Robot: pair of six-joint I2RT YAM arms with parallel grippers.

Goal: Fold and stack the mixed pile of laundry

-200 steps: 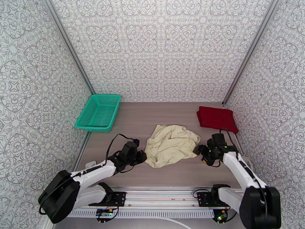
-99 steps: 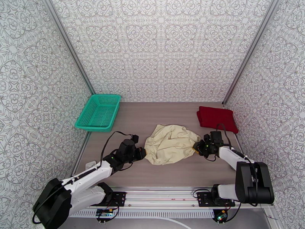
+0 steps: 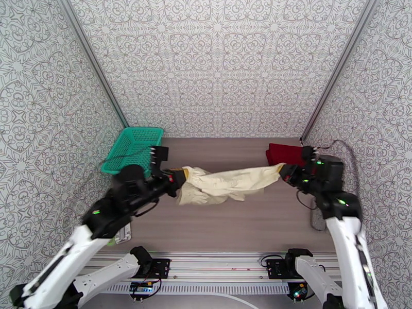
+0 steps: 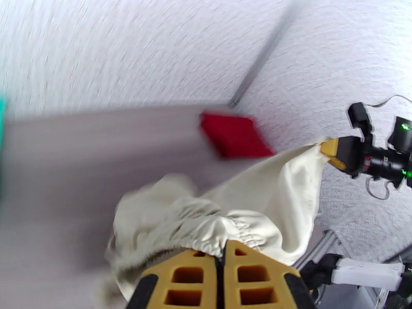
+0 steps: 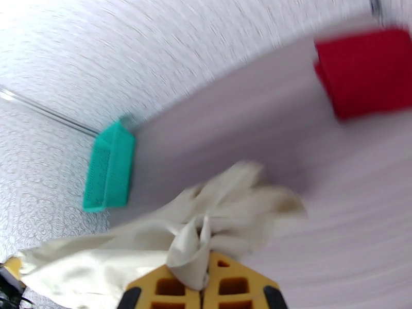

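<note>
Left end effector (image 3: 177, 177) is clamped shut on the gathered, elastic-looking edge of the cream garment (image 3: 226, 182). From its wrist camera I see the puckered hem bunched right at the closed fingertips (image 4: 242, 252). The right end effector (image 3: 285, 172) is closed on the opposite end, with a small twist of cloth pinched between its pads.

The garment hangs in the air between the two, pulled into a long band over the middle of the counter (image 3: 237, 222). Most of the loose bulk droops near the left grip. I can't tell whether that low part brushes the counter.

I judge the cloth light, limp and thin. It won't hold any shape and will sag and twist wherever it isn't tensioned. The right pinch looks small, so a hard pull could slip it out. The gathered hem is thicker and should be the safer hold. For spreading it flat I'd want both grips on corners or seams rather than on mid-panel folds.

There is a wide bare stretch of counter below and in front of the garment, enough to lay it down. The red shirt (image 3: 286, 153) sits folded at the far right, just behind the right end effector, so I'd avoid dragging cloth over it. The basket (image 3: 133, 150) sits at the far left, close behind the left arm. Walls hem in both sides, leaving little room to stretch wider.
</note>
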